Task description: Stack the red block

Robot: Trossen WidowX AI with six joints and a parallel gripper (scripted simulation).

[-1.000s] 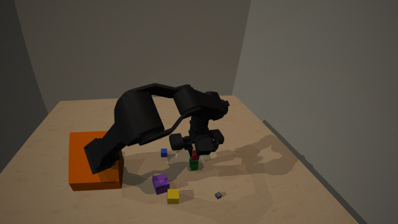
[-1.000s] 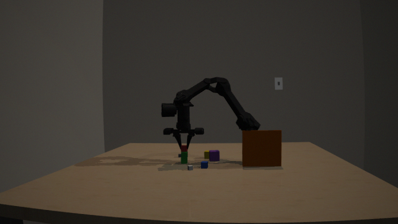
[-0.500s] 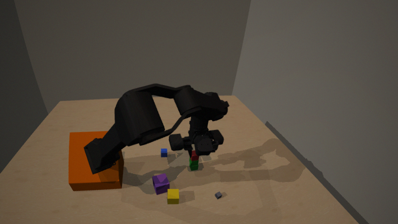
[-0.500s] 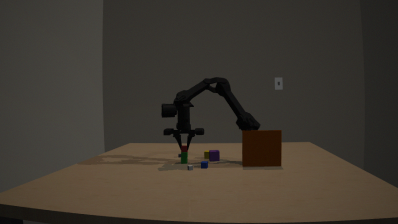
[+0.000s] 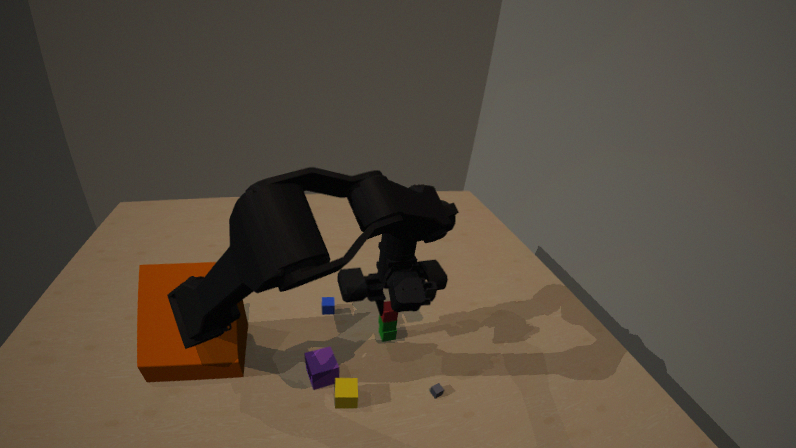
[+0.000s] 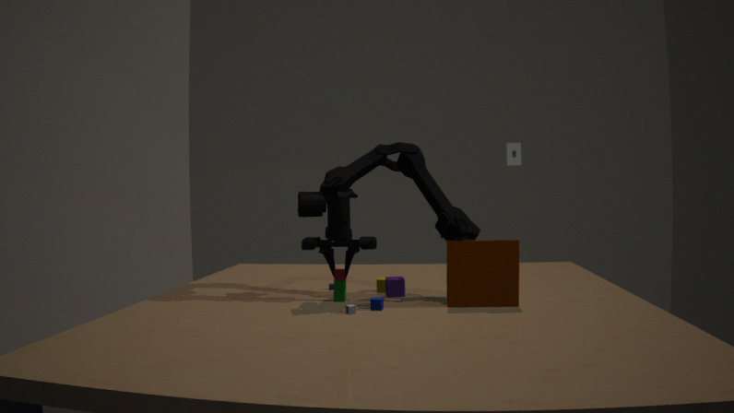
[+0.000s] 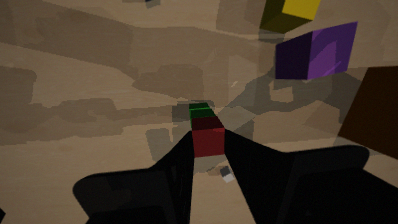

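Red block on the tower

The gripper (image 6: 339, 273) is clamped on the red block (image 6: 339, 275), which sits atop the green tower (image 6: 339, 291) near the table's (image 6: 256, 348) middle.

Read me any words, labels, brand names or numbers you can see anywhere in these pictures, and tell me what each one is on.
None: no readable text in any view.
The blocks, such as the red block, the green tower and the orange box, have plain faces.
The wall plate shows no legible marking.
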